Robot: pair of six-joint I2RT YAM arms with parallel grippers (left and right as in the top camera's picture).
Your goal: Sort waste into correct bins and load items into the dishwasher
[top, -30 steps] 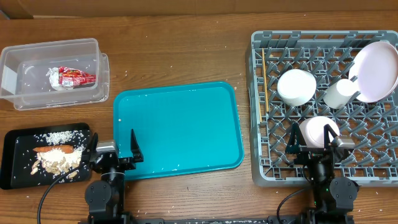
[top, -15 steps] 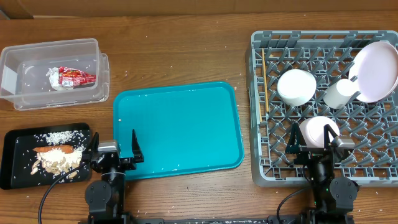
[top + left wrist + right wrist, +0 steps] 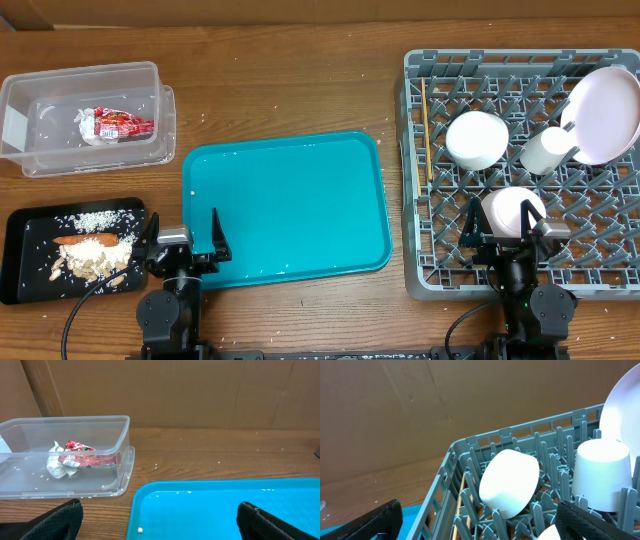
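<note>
the left gripper (image 3: 182,236) and the right gripper (image 3: 508,232) both sat with fingers spread wide, holding nothing. the teal tray (image 3: 290,200) between them carried only specks. the wrapper (image 3: 120,125) lay in the clear tub (image 3: 60,75), ahead and left of the left fingers. the chopsticks (image 3: 424,130) lay in the grey rack (image 3: 425,270), long axis pointing away, nearer the right arm. sorting looked finished.

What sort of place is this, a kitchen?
Probably a staged test bench, not a real kitchen: a plain wooden table, brown cardboard sheets as backdrop, and a square grey plastic dish rack beside a teal plastic serving tray.
</note>
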